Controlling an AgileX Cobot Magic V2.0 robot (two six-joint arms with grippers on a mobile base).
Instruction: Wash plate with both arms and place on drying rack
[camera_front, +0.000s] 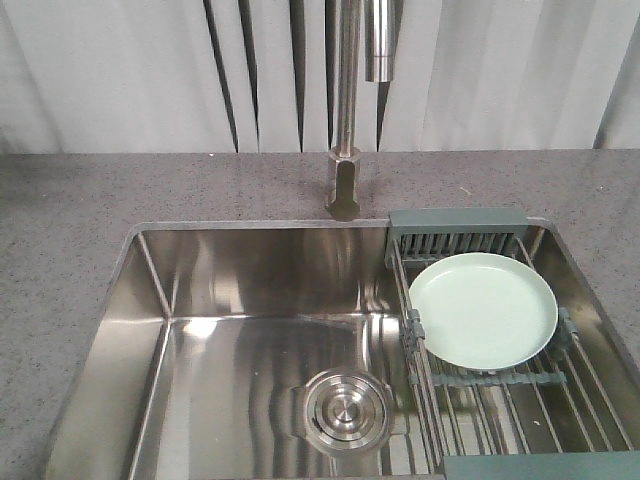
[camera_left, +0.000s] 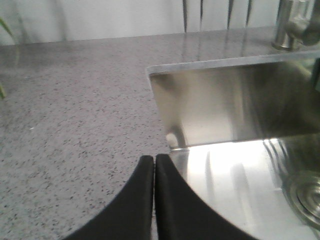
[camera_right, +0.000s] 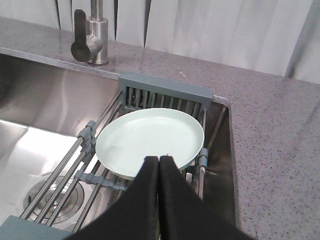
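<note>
The pale mint-green plate (camera_front: 483, 308) lies flat on the drying rack (camera_front: 500, 385), over the sink's right side. In the right wrist view the plate (camera_right: 150, 140) rests on the rack's steel rods (camera_right: 90, 172), just below the rack's grey-teal end bar. My right gripper (camera_right: 158, 159) is shut and empty, its tips over the plate's near rim. My left gripper (camera_left: 153, 158) is shut too, holding nothing, above the sink's left edge where counter meets basin. Neither arm shows in the front view.
A steel sink (camera_front: 240, 300) has a round drain (camera_front: 345, 408) in its floor. The tall steel faucet (camera_front: 350, 110) stands behind it on the speckled grey counter (camera_front: 70, 220). White vertical blinds hang behind.
</note>
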